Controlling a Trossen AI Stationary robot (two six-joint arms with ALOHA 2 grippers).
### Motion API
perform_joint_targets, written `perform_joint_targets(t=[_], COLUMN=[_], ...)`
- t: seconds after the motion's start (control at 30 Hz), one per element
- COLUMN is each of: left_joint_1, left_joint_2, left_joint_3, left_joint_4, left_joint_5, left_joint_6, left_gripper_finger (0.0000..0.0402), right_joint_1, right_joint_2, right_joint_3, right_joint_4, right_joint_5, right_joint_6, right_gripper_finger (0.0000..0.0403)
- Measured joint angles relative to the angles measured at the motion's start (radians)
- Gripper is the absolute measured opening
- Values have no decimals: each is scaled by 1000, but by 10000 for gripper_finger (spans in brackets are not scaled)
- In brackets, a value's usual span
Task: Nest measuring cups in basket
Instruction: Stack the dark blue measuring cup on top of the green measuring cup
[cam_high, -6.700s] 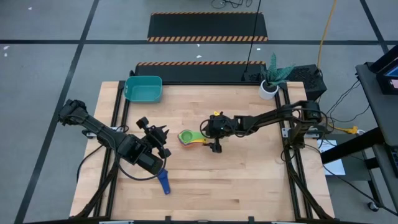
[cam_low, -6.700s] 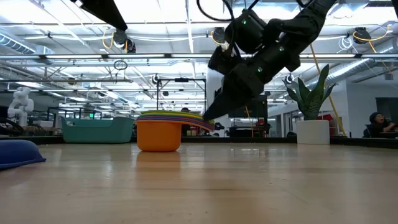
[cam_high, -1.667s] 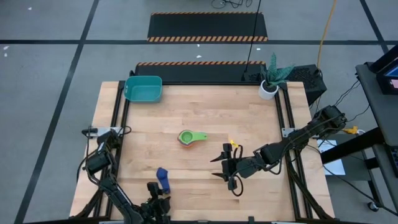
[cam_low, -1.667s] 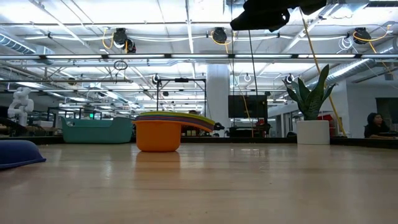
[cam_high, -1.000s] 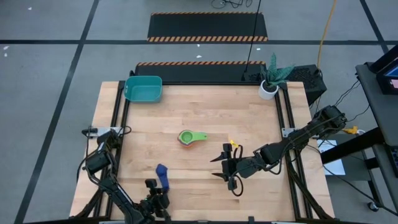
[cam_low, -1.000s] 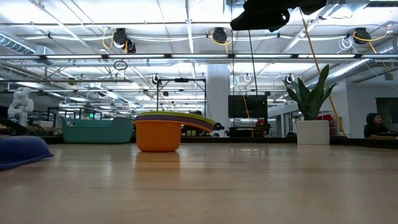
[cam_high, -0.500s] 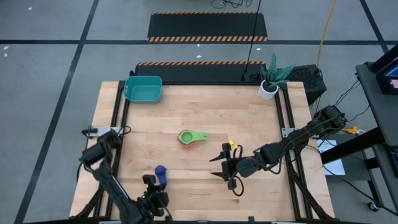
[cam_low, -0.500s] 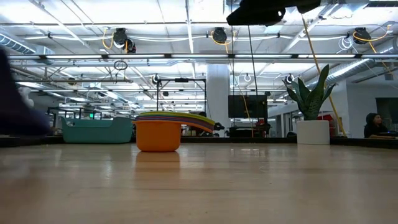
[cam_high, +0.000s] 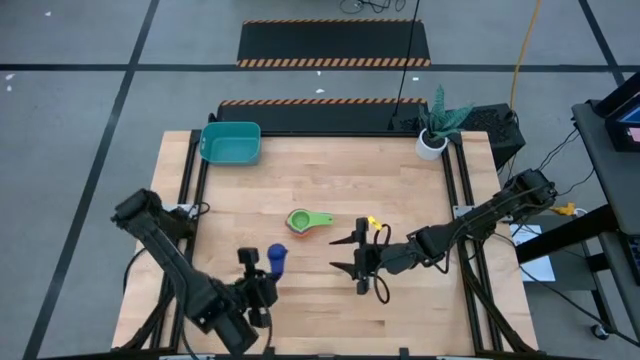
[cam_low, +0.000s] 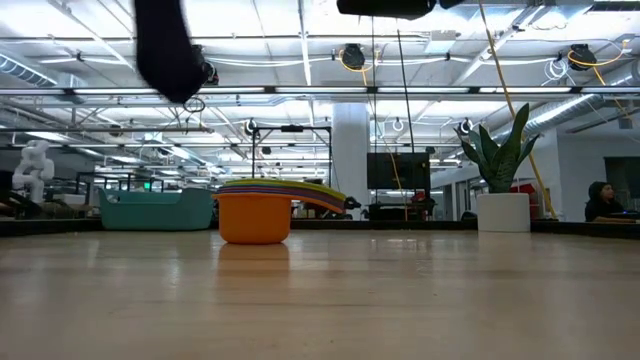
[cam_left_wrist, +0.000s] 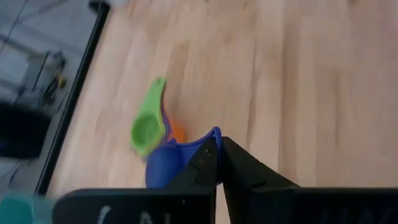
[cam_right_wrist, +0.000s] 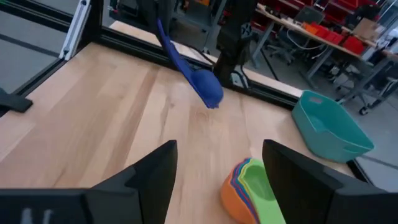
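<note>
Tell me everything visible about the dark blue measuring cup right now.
The dark blue measuring cup is a small, smooth plastic scoop with a rounded bowl and a long flat handle. The left gripper is shut on its handle and holds it clear of the table, with the bowl hanging lower than the handle in the right wrist view. It sits toward the near left part of the table, apart from the stack of nested cups and far from the basket. Nothing else touches it.

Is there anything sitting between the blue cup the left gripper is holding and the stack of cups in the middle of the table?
Nothing visible. The left gripper holds the blue cup above the table, and only bare wood lies between it and the nested stack. The right gripper hovers off to the stack's other side.
</note>
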Motion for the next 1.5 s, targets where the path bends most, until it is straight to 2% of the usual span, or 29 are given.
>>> perform_joint_targets(t=[0.23, 0.4, 0.57, 0.77, 0.93, 1.13, 1.23, 1.5], left_joint_1=[59, 85, 109, 114, 113, 129, 129, 113], left_joint_2=[-86, -103, -108, -108, -108, -108, -108, -108], left_joint_3=[0, 0, 0, 0, 0, 0, 0, 0], left_joint_4=[265, 377, 391, 518, 566, 584, 617, 674], left_joint_5=[-8, -8, -7, 21, 26, 26, 27, 39], left_joint_6=[326, 458, 484, 564, 598, 595, 610, 644], left_gripper_finger=[7, 9, 6, 6, 10, 6, 13, 9], right_joint_1=[-7, -7, -25, -78, -93, -89, -88, -87], right_joint_2=[0, 0, 0, 13, 46, 59, 61, 62], right_joint_3=[0, 0, 0, 0, -1, -1, -1, -1], right_joint_4=[43, 56, 56, 36, 43, 118, 168, 186], right_joint_5=[0, 0, -6, -7, -35, -41, -97, -112], right_joint_6=[-24, -82, -109, -50, -68, -89, -95, -127], right_gripper_finger=[231, 231, 231, 231, 231, 231, 229, 180])
